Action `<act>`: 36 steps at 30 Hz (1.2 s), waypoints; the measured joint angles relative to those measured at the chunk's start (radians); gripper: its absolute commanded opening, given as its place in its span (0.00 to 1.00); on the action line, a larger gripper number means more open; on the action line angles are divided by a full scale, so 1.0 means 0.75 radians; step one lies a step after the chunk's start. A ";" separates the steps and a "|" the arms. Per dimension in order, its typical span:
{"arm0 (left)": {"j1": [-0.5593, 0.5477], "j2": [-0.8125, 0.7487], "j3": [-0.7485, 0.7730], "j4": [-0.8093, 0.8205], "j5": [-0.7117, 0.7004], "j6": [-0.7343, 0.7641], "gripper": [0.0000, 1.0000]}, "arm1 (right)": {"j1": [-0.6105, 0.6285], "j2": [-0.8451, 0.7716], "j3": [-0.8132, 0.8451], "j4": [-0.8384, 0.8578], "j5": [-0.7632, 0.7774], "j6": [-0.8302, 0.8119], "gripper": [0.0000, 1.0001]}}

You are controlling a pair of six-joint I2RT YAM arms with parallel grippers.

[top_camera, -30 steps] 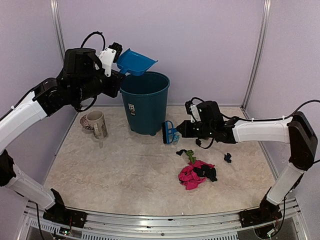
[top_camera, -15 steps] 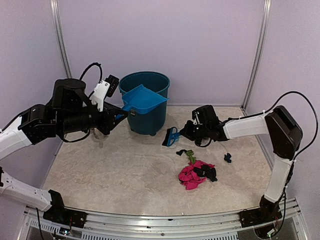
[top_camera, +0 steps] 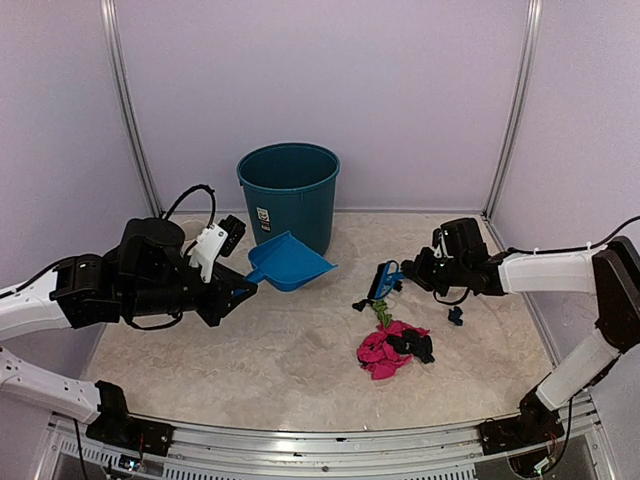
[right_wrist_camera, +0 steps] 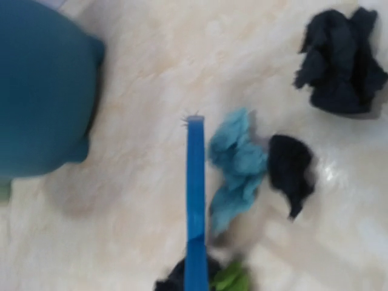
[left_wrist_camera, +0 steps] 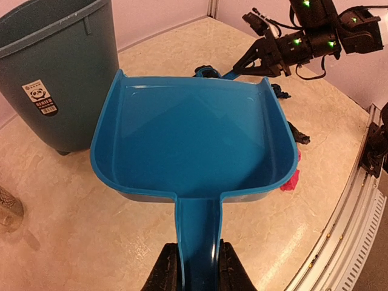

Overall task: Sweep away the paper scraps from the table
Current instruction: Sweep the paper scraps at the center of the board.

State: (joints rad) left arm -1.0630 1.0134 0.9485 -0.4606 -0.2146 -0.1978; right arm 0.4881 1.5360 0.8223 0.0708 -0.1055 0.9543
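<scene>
Both arms have shifted: your left one has brought the dustpan (top_camera: 292,264) down from the bin (top_camera: 289,195) to hang low over the table (top_camera: 200,350), and your right one has drawn the brush (top_camera: 383,281) rightward to the scraps (top_camera: 390,345).

The bin stands at the back, clear of the work. The left gripper (left_wrist_camera: 195,267) is clamped on the dustpan's handle, with the pan's mouth facing right. The right gripper (top_camera: 410,272) is closed on the brush.

The scraps lie to the right of the pan's lip and nearer the front rail, not touching it. The brush sits just behind them, so your right arm is the closer one.

The scraps run back to front: a black bit (top_camera: 360,303) by the brush, a green strip (top_camera: 382,315), then the pink and black heap. One dark blue bit (top_camera: 455,315) lies apart toward the right wall.

You have bare table left of the heap for setting the pan down.
</scene>
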 measured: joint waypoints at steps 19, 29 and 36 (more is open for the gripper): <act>-0.015 0.013 -0.098 0.110 -0.049 -0.035 0.00 | 0.078 -0.510 0.002 -0.572 -0.530 -0.678 0.00; -0.015 -0.010 -0.104 0.141 -0.050 -0.021 0.00 | 0.401 -0.424 0.051 -0.842 -0.605 -0.904 0.00; -0.016 -0.010 -0.114 0.146 -0.049 -0.019 0.00 | 0.495 -0.197 0.267 -1.035 -0.389 -1.011 0.00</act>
State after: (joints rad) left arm -1.0752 1.0061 0.8627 -0.3511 -0.2516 -0.2119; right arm 0.8597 1.3884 1.0222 -0.7052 -0.3969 0.1963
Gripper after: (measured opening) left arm 0.145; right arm 0.040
